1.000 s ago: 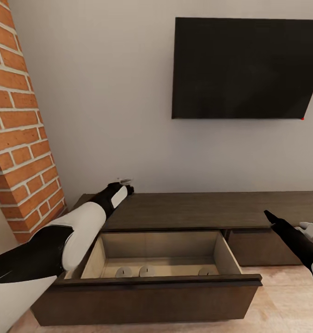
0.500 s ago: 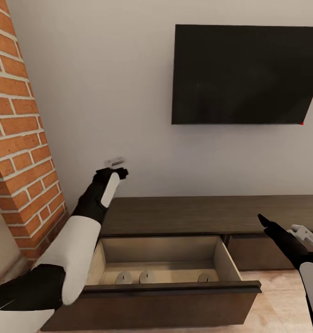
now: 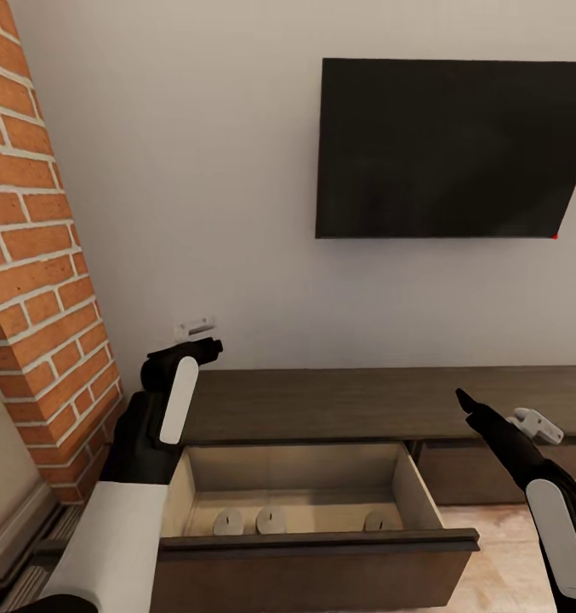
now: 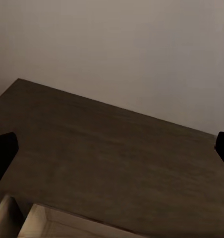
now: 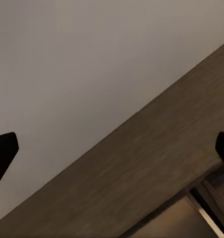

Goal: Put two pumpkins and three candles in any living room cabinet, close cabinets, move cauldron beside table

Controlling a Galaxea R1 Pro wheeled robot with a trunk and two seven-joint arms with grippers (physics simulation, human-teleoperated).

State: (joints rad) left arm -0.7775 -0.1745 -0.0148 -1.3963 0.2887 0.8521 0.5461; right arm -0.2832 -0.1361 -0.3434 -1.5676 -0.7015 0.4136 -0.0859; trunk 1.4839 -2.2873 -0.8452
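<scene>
Both hands are spread and empty, left hand (image 3: 204, 345) above the cabinet (image 3: 339, 400), right hand (image 3: 464, 400) beside it. Three candles (image 3: 270, 520) sit in the pulled-out drawer (image 3: 317, 545). Pumpkins likely come next, then shutting it.

**Lighting / render quality**

Head view: even, diffuse light, no visible source. Wall (image 3: 236, 170) is a flat pale grey with no hotspots. TV (image 3: 445, 149) is matte black, no glare. Soft shadow inside the open drawer (image 3: 296, 494), darker under the cabinet (image 3: 364, 400) top edge. Verticals lean outward near the frame edges: wide-angle distortion on the brick fireplace (image 3: 32, 255). Slightly soft overall, compression smear on the wood grain.

Wrist views: dimmer, low contrast, blurry. Dark tool tips at the frame edges are out of focus.
</scene>
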